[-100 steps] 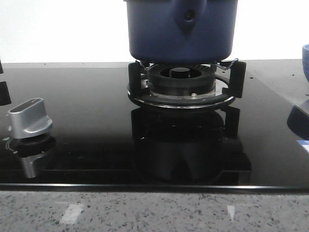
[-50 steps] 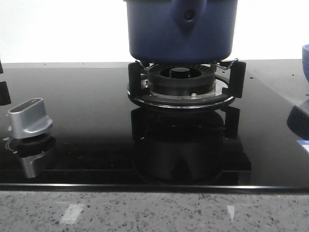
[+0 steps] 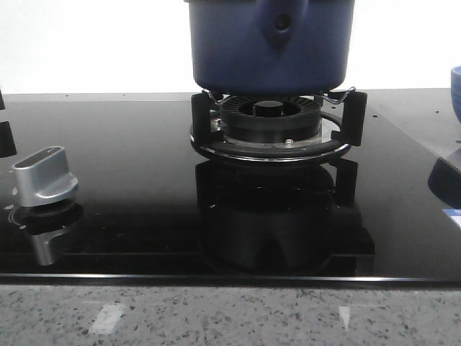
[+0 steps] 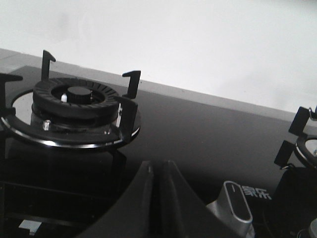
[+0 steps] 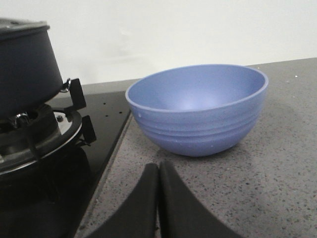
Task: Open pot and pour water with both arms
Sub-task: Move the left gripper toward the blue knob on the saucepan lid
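Pot (image 3: 270, 45) on the burner (image 3: 271, 124), its top out of view.
Bowl (image 5: 197, 109) right of burner; left gripper (image 4: 158, 171) and right gripper (image 5: 158, 174) both clenched, empty.

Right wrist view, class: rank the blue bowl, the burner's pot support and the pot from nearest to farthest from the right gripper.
1. Blue bowl: on the stone counter, straight ahead of the shut right gripper.
2. Pot support: on the black hob, beside the bowl.
3. Pot: sitting on that support, farther off to the side.
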`<action>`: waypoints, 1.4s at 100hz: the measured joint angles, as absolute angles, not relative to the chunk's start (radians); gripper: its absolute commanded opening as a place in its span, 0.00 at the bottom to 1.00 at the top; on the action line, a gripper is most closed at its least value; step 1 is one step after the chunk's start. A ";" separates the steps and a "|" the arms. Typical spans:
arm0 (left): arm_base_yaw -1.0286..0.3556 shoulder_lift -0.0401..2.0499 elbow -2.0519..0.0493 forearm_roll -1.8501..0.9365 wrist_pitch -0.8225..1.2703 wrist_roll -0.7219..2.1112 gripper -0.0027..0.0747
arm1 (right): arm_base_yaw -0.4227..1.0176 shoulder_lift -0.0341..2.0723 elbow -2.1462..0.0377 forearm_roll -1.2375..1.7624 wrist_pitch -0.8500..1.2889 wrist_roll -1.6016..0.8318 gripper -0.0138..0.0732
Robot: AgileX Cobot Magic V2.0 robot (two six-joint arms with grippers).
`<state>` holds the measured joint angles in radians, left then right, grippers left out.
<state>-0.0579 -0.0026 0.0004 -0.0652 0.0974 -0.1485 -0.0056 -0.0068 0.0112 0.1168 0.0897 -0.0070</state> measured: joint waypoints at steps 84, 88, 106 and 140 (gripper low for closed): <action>-0.058 -0.003 -0.125 -0.540 0.146 -0.149 0.01 | -0.006 -0.004 -0.167 0.634 0.346 -0.007 0.10; -0.058 0.004 -0.168 -0.507 0.174 -0.149 0.01 | -0.006 0.011 -0.208 0.609 0.370 -0.007 0.10; -0.058 0.156 -0.394 -0.450 0.390 0.027 0.01 | -0.006 0.197 -0.419 0.484 0.601 -0.090 0.10; -0.058 0.462 -0.643 -0.715 0.693 0.430 0.01 | -0.006 0.442 -0.669 0.454 0.780 -0.190 0.11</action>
